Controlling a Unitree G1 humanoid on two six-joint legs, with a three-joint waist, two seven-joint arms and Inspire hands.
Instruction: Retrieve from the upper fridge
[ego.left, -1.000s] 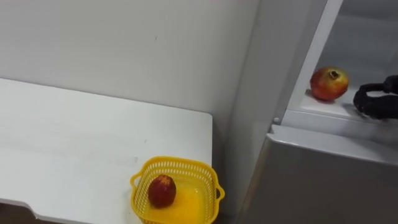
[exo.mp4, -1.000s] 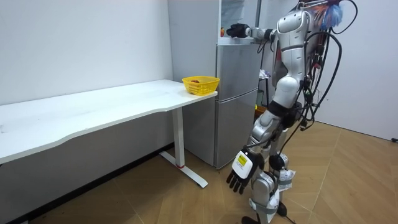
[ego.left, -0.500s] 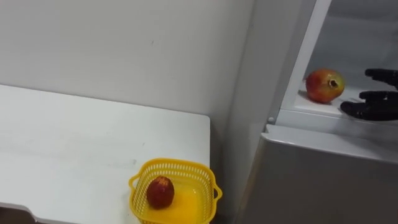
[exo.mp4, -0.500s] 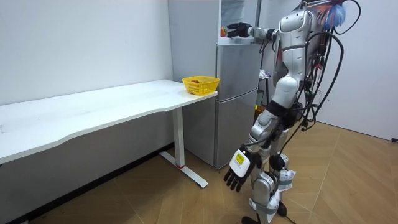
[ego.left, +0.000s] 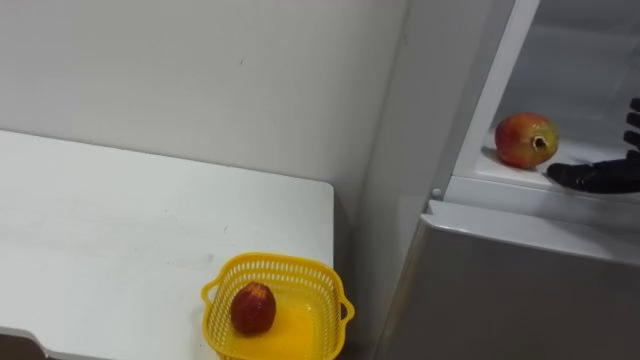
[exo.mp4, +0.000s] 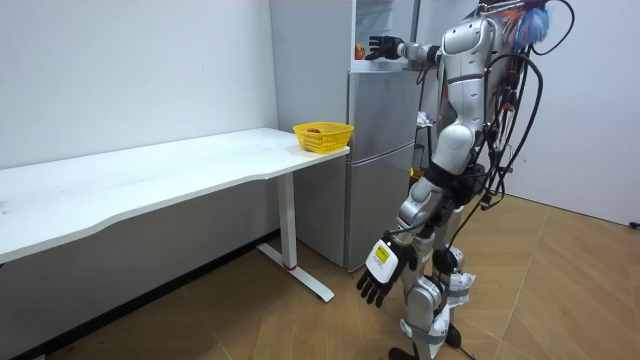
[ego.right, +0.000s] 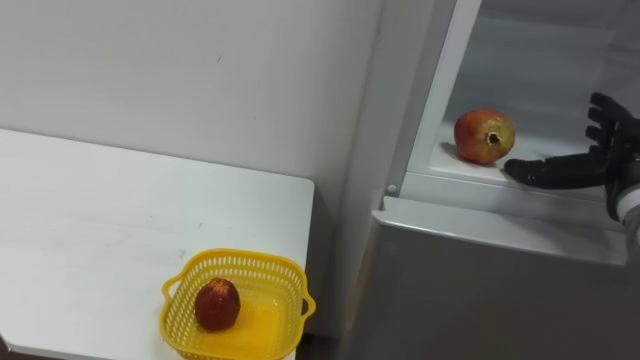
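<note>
Red pomegranate (ego.right: 484, 135) on shelf (ego.right: 450, 166); right hand (ego.right: 585, 162) spread beside

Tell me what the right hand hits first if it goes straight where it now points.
Probably the pomegranate on the upper fridge shelf: the open right hand points toward it, not touching. Depth unclear.

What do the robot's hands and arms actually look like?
Both hands are black and human-shaped: the right hand meets a silver-grey wrist cuff, the left hand carries a small white tag on its back. The arms are silvery grey.
</note>
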